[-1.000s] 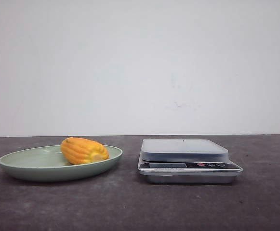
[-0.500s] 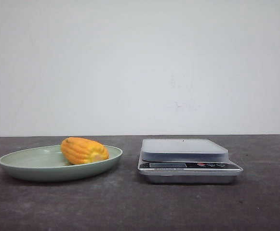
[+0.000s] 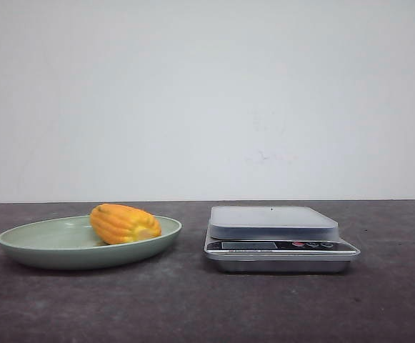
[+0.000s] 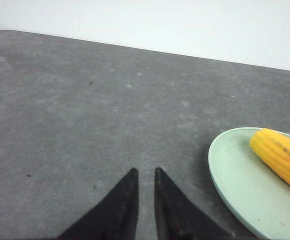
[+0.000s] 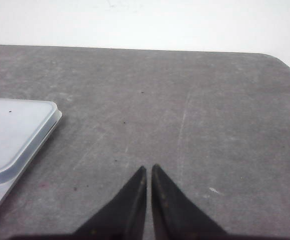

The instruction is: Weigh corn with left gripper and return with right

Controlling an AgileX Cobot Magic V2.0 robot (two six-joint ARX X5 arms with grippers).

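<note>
Corn [image 3: 124,223] lying in green plate [image 3: 43,251], beside scale [image 3: 278,238]. Left gripper [image 4: 145,175] and right gripper [image 5: 148,170] pressed nearly together, holding nothing, above table [image 3: 193,307].

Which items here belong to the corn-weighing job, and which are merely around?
Part of the job:
- corn, lying in the green plate
- scale, nothing on its platform
- left gripper, fingers nearly together, holding nothing
- right gripper, fingers nearly together, holding nothing

Just around:
- dark table
- white wall
</note>
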